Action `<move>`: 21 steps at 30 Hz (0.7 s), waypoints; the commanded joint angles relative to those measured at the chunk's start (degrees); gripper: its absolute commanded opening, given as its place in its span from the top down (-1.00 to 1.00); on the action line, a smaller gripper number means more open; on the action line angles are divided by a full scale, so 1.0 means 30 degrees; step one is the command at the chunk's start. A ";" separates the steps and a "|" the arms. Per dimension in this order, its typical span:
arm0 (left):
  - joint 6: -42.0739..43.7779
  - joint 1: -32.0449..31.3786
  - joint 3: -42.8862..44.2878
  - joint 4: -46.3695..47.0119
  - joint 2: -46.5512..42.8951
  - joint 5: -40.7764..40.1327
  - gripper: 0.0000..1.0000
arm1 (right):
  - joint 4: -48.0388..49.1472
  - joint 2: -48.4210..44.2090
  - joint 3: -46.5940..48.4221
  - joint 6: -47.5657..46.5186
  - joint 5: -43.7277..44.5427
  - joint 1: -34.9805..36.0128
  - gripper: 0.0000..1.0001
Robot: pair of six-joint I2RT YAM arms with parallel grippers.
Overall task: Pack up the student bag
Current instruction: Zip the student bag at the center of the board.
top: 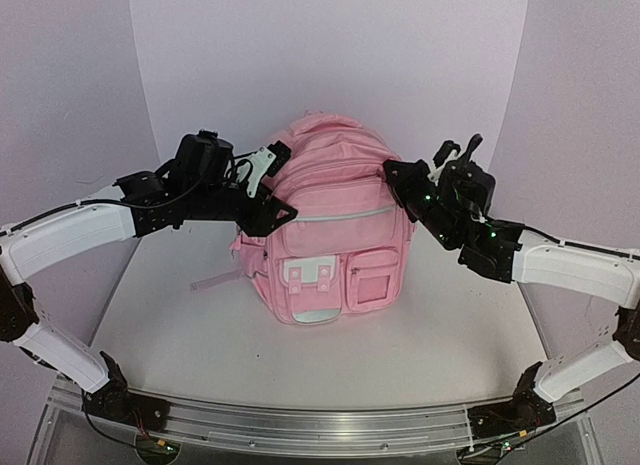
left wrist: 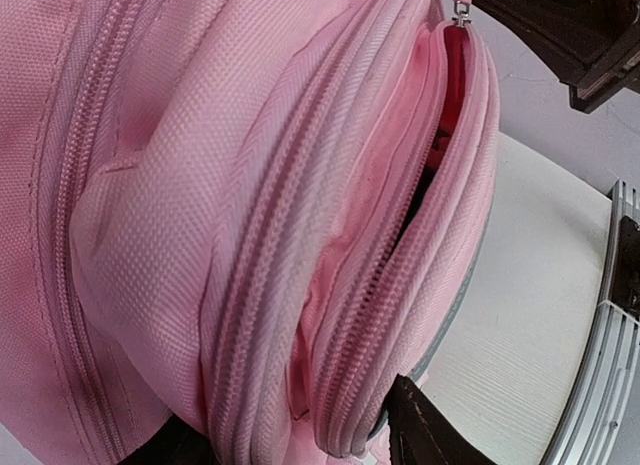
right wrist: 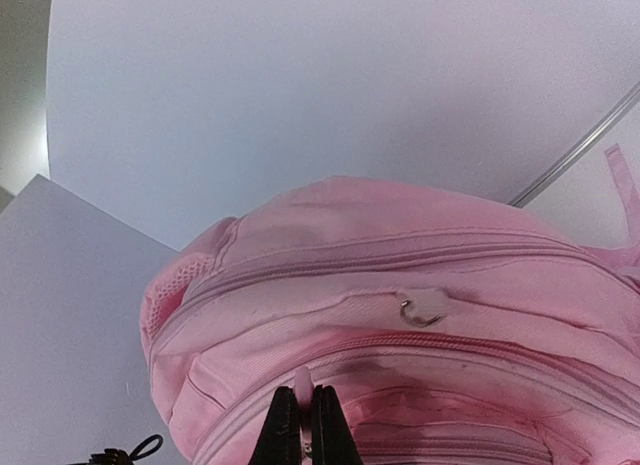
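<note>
readable text: none | student bag: showed no legible label, brand or number | views checked: top, left wrist, right wrist

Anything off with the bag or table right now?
Nothing damaged or spilled. The student bag stands upright; one zip compartment gapes open, a strap trails loose on the table, left-arm side. Right gripper pinches a zip tab.

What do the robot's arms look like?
The left arm and right arm have white shells with black joints. Thin black cables run along them. Tiny green lights dot the right one. The right gripper has narrow black fingers.
</note>
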 commanded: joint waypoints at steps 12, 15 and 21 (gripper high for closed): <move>-0.1282 -0.0133 0.1474 0.2167 0.1551 0.4046 0.15 | 0.0809 0.2929 0.4697 -0.7346 0.1937 0.3846 1.00; -0.1355 -0.0129 0.1950 0.2478 0.2189 0.4805 0.17 | 0.0809 0.3068 0.4594 -0.7374 0.2328 0.3869 1.00; -0.1351 -0.0159 0.3942 0.2696 0.4374 0.6283 0.17 | 0.0744 0.1696 0.3773 -0.8535 0.3915 0.3872 1.00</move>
